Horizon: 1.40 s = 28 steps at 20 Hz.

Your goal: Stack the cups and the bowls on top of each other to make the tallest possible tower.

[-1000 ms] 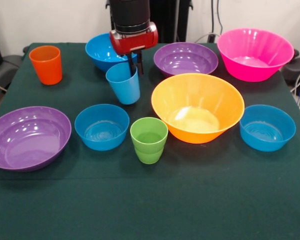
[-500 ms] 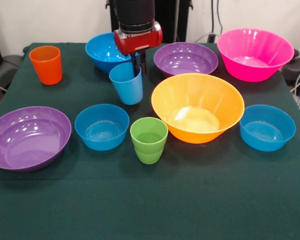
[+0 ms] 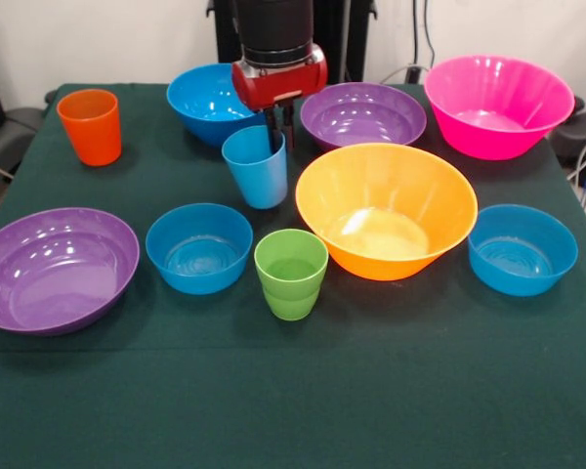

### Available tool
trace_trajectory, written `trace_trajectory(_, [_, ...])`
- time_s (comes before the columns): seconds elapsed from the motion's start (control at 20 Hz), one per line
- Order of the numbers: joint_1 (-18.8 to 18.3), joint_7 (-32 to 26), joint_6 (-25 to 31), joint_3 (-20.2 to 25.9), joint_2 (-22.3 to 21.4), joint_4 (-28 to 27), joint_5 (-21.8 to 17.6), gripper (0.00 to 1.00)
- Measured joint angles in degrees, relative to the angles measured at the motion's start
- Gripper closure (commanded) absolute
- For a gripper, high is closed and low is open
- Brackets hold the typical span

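My gripper is shut on the right rim of the light blue cup, one finger inside and one outside. It holds the cup slightly tilted, just left of the large orange-yellow bowl. The green cup stands in front of it. The orange cup stands at the far left. Blue bowls sit behind the gripper, at front left and at the right. Purple bowls sit at the left and at the back. The pink bowl is at the back right. Nothing is stacked.
Everything stands on a dark green tablecloth. The robot's pedestal is at the far side, behind the back blue and purple bowls. Cables hang off the table's right edge.
My gripper has moved to the right with the light blue cup in it, closer to the orange-yellow bowl. Nothing else has moved.
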Motion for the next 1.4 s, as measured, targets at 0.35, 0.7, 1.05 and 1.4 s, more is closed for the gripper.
trace_trajectory(0.35, [1.24,0.0,0.0,-0.14,0.01,-1.17,-2.27,1.0])
trace_trajectory(0.7, [1.48,0.0,0.0,-0.19,-0.01,-2.76,-4.68,1.0])
trace_trajectory(1.05, [1.48,0.0,0.01,-0.22,-0.01,-3.71,-5.6,1.0])
trace_trajectory(1.4, [1.48,0.0,0.0,-0.22,0.14,-3.76,-5.6,1.0])
